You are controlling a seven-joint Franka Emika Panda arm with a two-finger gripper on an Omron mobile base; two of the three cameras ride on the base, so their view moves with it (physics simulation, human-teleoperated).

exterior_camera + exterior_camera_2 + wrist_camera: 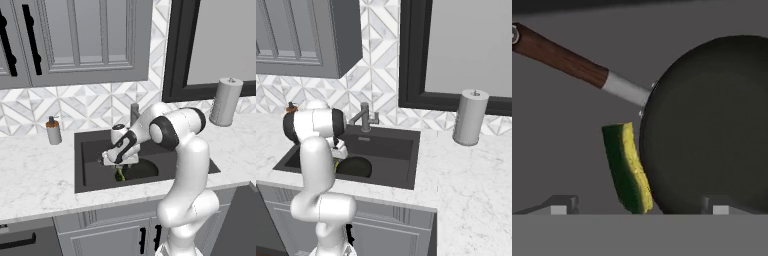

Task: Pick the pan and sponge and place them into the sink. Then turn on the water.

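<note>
On the white marble counter (35,180), at far left, a grey soap dispenser (53,131) with a brown pump stands against the patterned tile backsplash (90,105), beneath grey upper cabinets (80,40). Just right of it lies the matte black sink (82,150), with the grey metal faucet (364,118) rising behind its back rim. The white arm reaches down into the basin, and the gripper (120,165) hangs low over the sink floor. Seen from the hand camera, its two grey fingertips (559,204) stand wide apart, one on either side of the sponge (628,167) and neither touching it; the jaws are open and hold nothing. The sponge stands on edge, its dark green face to the left and its yellow side turned toward the pan (712,125), whose rim it leans against or sits just beside. The round black pan rests on the basin floor, and its reddish-brown handle (559,54), joined to the bowl by a pale metal neck, runs away to the upper left of the hand view. From the right base camera the pan shows as a dark disc next to the arm, the sponge a speck of yellow-green at its left edge. Farther right, a dark-framed window (456,55) sits above the counter, and a grey paper towel roll (470,117) stands upright on the marble, well apart from the sink.
</note>
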